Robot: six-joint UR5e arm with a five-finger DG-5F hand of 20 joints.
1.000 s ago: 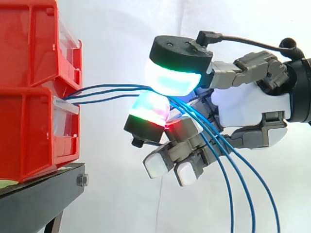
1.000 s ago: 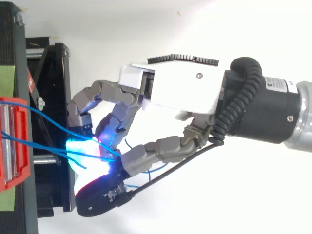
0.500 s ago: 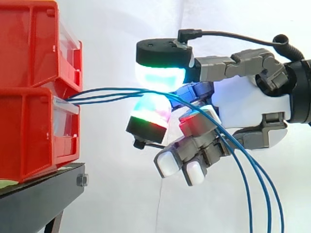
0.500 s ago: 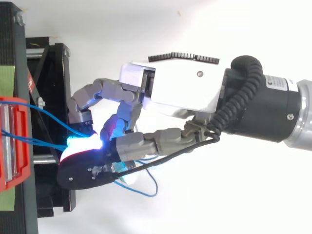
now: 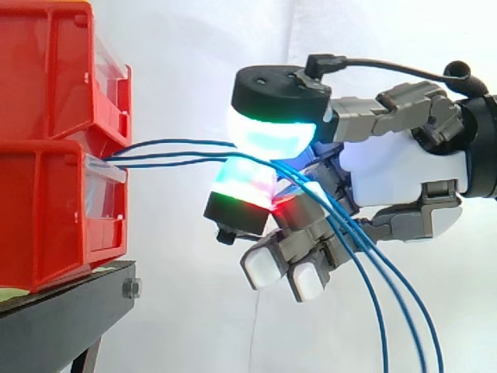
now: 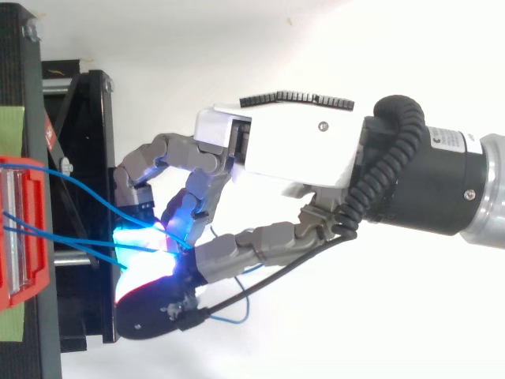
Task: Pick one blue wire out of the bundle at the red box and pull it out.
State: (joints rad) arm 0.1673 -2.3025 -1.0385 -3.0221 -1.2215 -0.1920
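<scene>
While its two rounded, glowing pads (image 5: pixel 272 134) press together, the hand (image 5: pixel 396 167) pinches the thin, glossy blue wires (image 5: pixel 171 148). These run toward 9 o'clock into the blocky red box (image 5: pixel 46 210) and droop in curves toward 5 o'clock. Since half a second ago the hand has stayed in place.

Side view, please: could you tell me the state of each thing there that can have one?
hand, shut: two glowing pads pinch the blue wires; how many, I cannot tell.
blue wires, not yet pulled out: they run from the red bins to the hand, then hang loose.
red bins, stacked, upright on the black stand.
</scene>
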